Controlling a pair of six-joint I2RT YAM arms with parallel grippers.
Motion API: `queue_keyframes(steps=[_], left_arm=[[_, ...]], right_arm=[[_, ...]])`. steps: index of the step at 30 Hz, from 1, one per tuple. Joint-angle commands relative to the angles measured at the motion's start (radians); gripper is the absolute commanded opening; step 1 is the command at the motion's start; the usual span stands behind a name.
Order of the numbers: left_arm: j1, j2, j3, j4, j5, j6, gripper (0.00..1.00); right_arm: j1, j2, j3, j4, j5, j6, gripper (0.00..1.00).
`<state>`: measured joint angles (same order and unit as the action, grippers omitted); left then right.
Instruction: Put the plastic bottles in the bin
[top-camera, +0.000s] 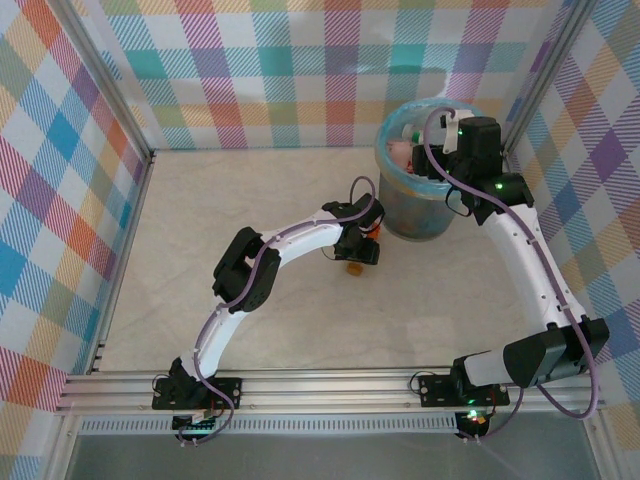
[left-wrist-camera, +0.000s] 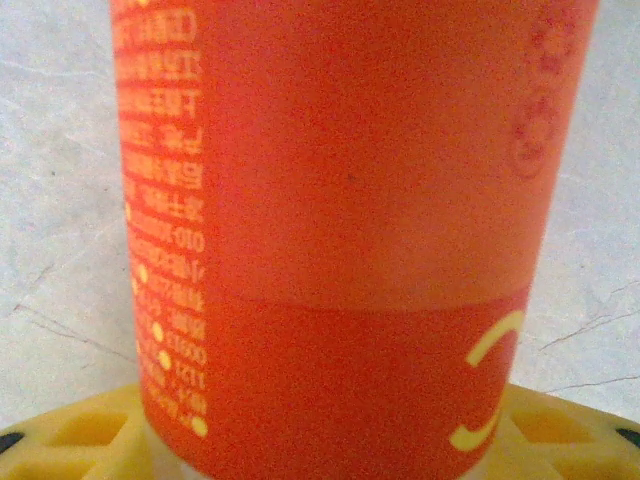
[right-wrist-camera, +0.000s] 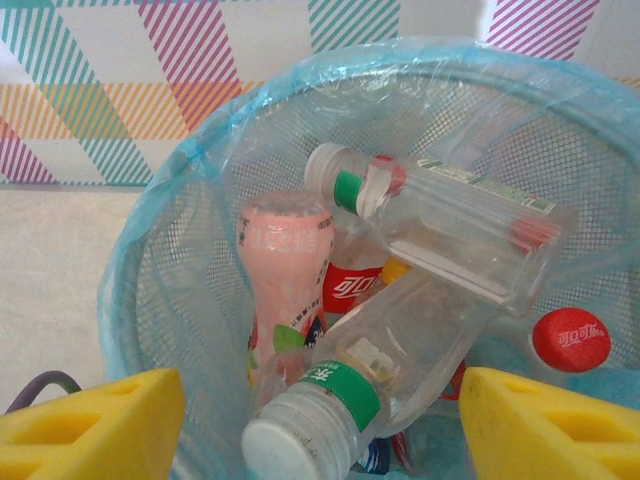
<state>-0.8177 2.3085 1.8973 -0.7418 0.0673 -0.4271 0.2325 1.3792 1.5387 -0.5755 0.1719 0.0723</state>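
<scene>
**Orange bottle between the left fingers, right gripper wide over the bin**

Mid-table, just left of the bin, the left gripper is down around the orange bottle. Yellow fingertips sit on either side of it, but I cannot tell whether they are actually squeezing. The pale marbled table shows behind.

At the far right, the right gripper hangs above the bin, fingers well apart, nothing between them. Inside the blue-bagged bin there is a pink bottle, a green-labelled clear bottle with a second clear bottle lying across above it, and a red cap at the right.
</scene>
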Motion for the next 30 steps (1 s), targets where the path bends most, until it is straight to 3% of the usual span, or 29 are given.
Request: queue_keyframes(steps=[1, 9, 15, 24, 30], left_arm=[[-0.01, -0.049, -0.041, 0.017, -0.015, -0.005, 0.55], [-0.009, -0.221, -0.208, 0.113, -0.069, -0.031, 0.5], [-0.01, -0.467, -0.405, 0.214, -0.15, -0.026, 0.49], [-0.009, -0.886, -0.647, 0.312, -0.282, 0.06, 0.48], [-0.009, -1.155, -0.775, 0.344, -0.334, 0.128, 0.47]], right_arm=[[0.011, -0.031, 0.005, -0.025, -0.028, 0.021, 0.73], [0.025, -0.034, 0.042, -0.071, -0.12, 0.051, 0.73], [0.038, -0.028, 0.081, -0.073, -0.325, 0.126, 0.72], [0.117, -0.015, 0.081, 0.118, -0.697, 0.249, 0.73], [0.221, 0.02, 0.089, 0.269, -0.821, 0.31, 0.75]])
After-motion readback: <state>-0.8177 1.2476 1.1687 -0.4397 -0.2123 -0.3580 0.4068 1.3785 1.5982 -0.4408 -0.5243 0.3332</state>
